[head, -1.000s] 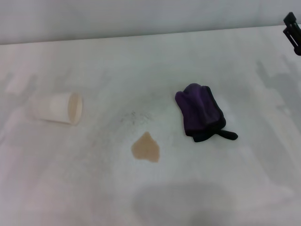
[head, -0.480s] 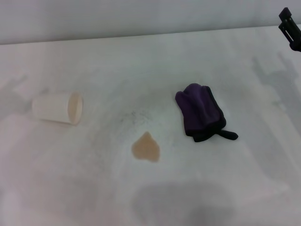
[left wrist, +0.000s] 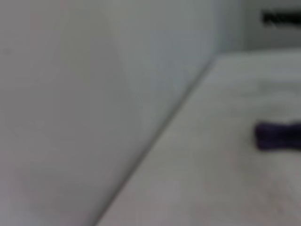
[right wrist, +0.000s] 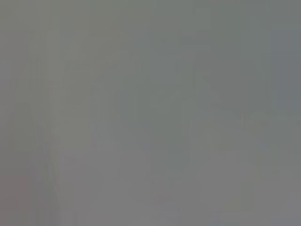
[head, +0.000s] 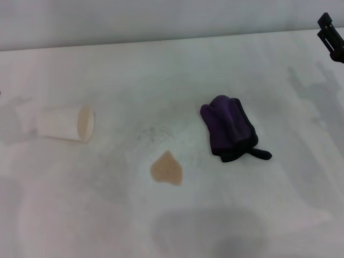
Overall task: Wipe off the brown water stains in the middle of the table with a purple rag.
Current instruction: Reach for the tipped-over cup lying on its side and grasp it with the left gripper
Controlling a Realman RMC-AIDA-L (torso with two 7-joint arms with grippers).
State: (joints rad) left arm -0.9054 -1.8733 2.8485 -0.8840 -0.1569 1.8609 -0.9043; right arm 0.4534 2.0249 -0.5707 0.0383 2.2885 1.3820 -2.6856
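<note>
Rag: purple rag bunched on table, just right of brown water stains; nearer right gripper, up at far right edge, finger state untellable; left gripper unseen.

Soft even light, faint shadows on the table; wrist views blurred.

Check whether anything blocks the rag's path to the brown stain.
Nothing visible does. Bare table lies between the purple rag and the brown water stains. The tipped paper cup lies well off on the stain's other side.
</note>
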